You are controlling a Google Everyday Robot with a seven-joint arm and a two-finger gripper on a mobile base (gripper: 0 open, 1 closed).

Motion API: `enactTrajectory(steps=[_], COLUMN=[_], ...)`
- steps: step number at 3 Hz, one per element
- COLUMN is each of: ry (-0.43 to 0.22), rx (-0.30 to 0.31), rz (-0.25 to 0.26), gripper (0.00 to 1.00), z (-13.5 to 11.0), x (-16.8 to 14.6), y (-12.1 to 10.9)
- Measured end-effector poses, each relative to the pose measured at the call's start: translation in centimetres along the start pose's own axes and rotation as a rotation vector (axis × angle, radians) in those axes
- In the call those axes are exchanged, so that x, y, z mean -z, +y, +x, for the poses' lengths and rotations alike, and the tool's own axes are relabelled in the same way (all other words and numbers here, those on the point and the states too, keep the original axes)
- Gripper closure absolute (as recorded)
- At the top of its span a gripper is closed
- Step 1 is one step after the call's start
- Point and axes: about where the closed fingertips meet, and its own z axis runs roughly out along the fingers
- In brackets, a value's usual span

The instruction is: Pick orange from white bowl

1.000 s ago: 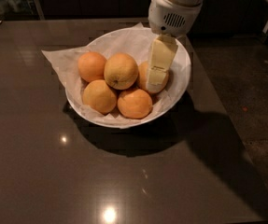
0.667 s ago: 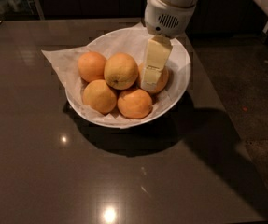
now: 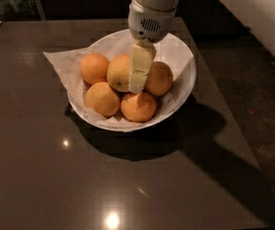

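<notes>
The white bowl (image 3: 184, 56), lined with crinkled white paper, stands on the dark table and holds several fruits. The orange (image 3: 118, 74), paler and yellowish, lies in the middle towards the back. Deeper-orange fruits lie around it at the left (image 3: 95, 67), front left (image 3: 102, 98), front (image 3: 138, 107) and right (image 3: 160, 78). My gripper (image 3: 137, 86) reaches down from above towards the bowl. Its cream tip is above the right side of the orange and hides part of the orange.
The lining paper (image 3: 55, 59) sticks out past the bowl's left rim. The dark glossy table (image 3: 79, 176) ends at its right edge (image 3: 233, 128), with floor beyond. My arm's white wrist (image 3: 151, 18) hangs over the bowl's back rim.
My gripper has shifted left above the bowl, from over the right fruit to over the right side of the paler orange. The fruits have not moved.
</notes>
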Motion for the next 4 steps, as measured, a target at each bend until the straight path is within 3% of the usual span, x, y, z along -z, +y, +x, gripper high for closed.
enactTrajectory(steps=[2, 3, 4], ry=[-0.026, -0.043, -0.043], rx=[-0.008, 0.000, 0.000], rz=[-0.071, -0.079, -0.079], gripper=[0.10, 0.44, 0.66], z=[-2.2, -3.1, -3.1], x=[-2.6, -3.5, -3.5], y=[0.5, 1.0, 1.0])
